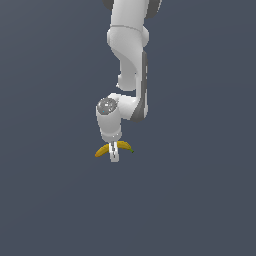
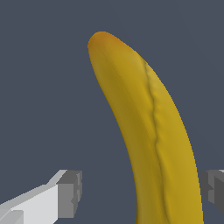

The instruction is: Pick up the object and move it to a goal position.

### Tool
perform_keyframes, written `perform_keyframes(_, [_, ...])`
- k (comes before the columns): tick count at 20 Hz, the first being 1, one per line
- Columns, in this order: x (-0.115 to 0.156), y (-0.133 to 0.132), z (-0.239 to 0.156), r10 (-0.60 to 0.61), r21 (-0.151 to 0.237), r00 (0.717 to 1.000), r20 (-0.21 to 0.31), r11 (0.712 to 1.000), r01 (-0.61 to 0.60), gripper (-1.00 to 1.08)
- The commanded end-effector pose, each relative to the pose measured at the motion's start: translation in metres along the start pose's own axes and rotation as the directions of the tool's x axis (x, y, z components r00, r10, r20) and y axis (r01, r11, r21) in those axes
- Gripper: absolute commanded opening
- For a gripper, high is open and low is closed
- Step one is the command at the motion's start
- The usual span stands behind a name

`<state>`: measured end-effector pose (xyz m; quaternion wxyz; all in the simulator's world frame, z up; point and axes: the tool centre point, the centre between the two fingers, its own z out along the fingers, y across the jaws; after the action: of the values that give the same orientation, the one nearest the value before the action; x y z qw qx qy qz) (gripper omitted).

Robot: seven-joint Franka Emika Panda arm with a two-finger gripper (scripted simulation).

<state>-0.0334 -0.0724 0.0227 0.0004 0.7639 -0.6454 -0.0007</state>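
The yellow banana [image 1: 102, 150] lies on the dark grey floor, its dark green stem tip toward the exterior view's right. My gripper [image 1: 114, 153] is lowered straight onto its middle, fingers pointing down. In the wrist view the banana [image 2: 144, 131] runs up between the two grey finger pads. One pad [image 2: 70, 192] stands clearly apart from the fruit. The other pad [image 2: 215, 188] is very close to its side. The gripper [image 2: 142, 192] is open around the banana and does not hold it. The stem end is out of the wrist view.
The flat dark grey floor [image 1: 50, 200] surrounds the banana on all sides. The white arm [image 1: 130, 55] rises above the gripper. No other objects or goal marker show.
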Motion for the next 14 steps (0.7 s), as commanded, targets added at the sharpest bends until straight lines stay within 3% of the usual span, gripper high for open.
perform_keyframes(1, [0.0002, -0.0008, 0.0038, 0.0, 0.001, 1.0, 0.0, 1.0, 0.0, 1.0])
perform_keyframes(2, [0.0002, -0.0008, 0.004, 0.0, 0.001, 1.0, 0.0, 1.0, 0.0, 1.0])
perform_keyframes(3, [0.0002, -0.0008, 0.004, 0.0, 0.001, 1.0, 0.0, 1.0, 0.0, -1.0])
perform_keyframes(14, [0.0002, -0.0003, 0.0034, 0.001, 0.0, 1.0, 0.0, 1.0, -0.001, -1.0])
